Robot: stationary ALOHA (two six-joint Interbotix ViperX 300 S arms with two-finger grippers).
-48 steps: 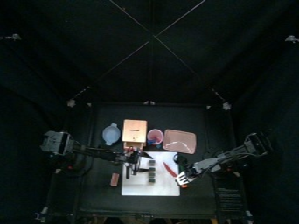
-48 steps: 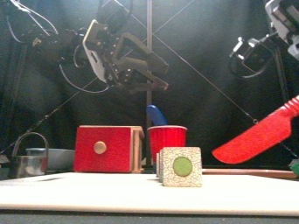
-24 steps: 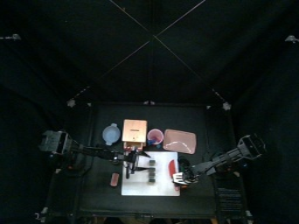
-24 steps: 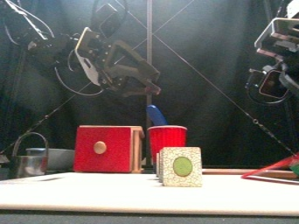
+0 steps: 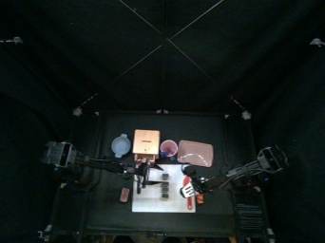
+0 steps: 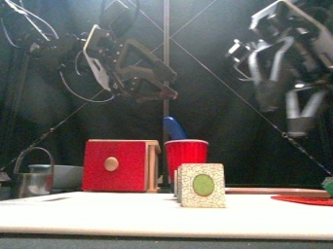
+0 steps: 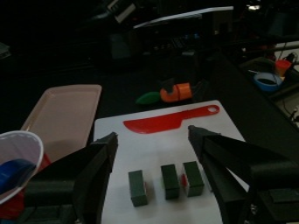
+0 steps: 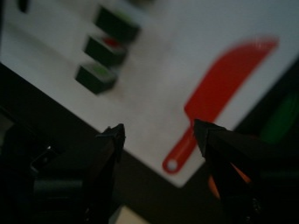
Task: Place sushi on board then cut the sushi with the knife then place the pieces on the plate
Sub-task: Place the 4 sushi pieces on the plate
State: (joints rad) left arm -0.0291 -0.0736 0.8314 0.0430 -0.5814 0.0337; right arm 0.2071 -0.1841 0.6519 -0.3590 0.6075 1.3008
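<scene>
Dim black booth, overhead light behind, bright white board (image 5: pixel 162 190), right wrist view blurred

no text, label, brand, number or sign can be read on anything in view.

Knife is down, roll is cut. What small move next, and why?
Probably lower the open right gripper onto one sushi piece: four stand separated on the white cutting board, the red knife lies beside them, and the pink tray is bare.
</scene>
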